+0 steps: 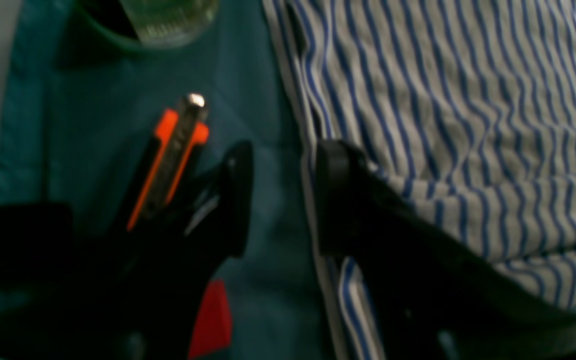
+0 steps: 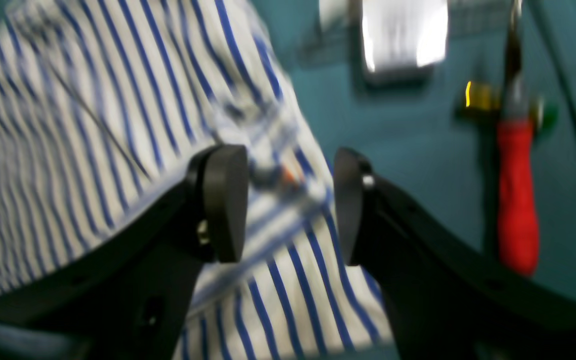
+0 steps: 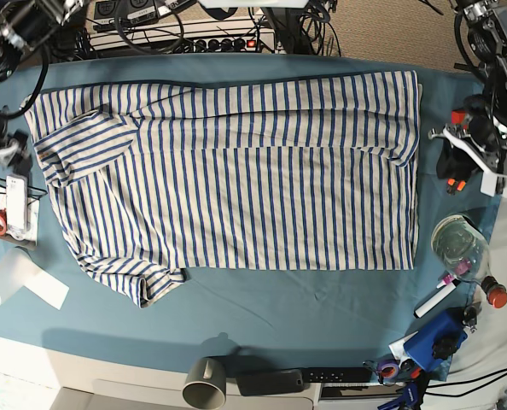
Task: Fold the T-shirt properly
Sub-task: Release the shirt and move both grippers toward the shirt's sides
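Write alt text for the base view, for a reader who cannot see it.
A white T-shirt with thin blue stripes lies partly folded, sideways, on a teal table cloth, the arms at the left and right table edges. Clutter rings the cloth: a grey mug, a clear bottle.

Parted jaws over T-shirt (image 2: 118, 100) edge

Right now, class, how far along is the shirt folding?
Done: the T-shirt lies on the teal cloth, its far side and sleeve folded in over the body. In hand: nothing gripped; the left hand and right hand are open at its edges. Left: the near side with its sleeve, then the remaining folds.
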{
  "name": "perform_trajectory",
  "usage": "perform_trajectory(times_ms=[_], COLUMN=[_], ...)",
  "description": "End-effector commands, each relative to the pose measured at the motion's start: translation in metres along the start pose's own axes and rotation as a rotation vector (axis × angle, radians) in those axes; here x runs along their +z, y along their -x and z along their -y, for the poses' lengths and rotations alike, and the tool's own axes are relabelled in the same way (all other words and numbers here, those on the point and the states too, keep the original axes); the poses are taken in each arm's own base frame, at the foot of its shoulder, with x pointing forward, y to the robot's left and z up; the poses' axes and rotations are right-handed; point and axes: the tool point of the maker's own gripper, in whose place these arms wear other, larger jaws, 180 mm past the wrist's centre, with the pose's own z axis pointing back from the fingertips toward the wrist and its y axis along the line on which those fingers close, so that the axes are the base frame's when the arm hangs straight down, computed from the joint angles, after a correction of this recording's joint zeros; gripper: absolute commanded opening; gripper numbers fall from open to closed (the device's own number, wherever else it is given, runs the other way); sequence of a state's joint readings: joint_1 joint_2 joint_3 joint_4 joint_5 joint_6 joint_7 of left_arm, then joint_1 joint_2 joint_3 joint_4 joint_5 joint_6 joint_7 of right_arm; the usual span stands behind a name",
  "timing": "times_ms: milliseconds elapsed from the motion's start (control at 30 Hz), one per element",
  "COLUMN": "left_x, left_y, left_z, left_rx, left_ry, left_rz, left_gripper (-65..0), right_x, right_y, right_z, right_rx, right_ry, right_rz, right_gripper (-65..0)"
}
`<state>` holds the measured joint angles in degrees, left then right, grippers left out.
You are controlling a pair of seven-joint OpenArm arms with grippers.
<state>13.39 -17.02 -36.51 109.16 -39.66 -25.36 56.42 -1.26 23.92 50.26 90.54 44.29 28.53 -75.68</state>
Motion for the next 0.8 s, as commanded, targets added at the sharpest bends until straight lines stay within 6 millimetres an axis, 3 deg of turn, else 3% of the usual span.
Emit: perform_trajectory(times_ms=[0, 133, 233, 367, 533, 767], left_x=[0.003, 0.000, -0.005, -0.018, -0.046, -0.058], left_y=[-0.019, -0.025, -0.025, -0.025, -0.022, -0.025], left_z=[-0.002, -0.006, -0.009, 0.004, 0.033, 0.031], left_rx=[-0.030, -0.038, -0.020, -0.069, -0.194, -0.233], left_ry=[-0.005, -0.022, -0.019, 0.000, -0.005, -0.120], left_rz=[0.055, 0.064, 0.066, 0.038, -0.014, -0.050], left_gripper=[-43.0, -43.0, -43.0, -42.8, -30.6, -30.1], right_x=[0.007, -0.004, -0.023, -0.044, -0.063, -0.103], right_y=[-0.032, -0.051, -0.054, -0.065, -0.085, -0.120], right_z=[-0.001, -0.008, -0.027, -0.048, -0.065, -0.067], right_rx=[0.028, 0.096, 0.195, 0.290, 0.385, 0.301], right_ry=[0.002, 0.046, 0.053, 0.113, 0.180, 0.146], right_rz=[0.095, 0.116, 0.086, 0.078, 0.068, 0.098], right_gripper=[-36.9, -36.9, -36.9, -36.9, -36.9, -36.9])
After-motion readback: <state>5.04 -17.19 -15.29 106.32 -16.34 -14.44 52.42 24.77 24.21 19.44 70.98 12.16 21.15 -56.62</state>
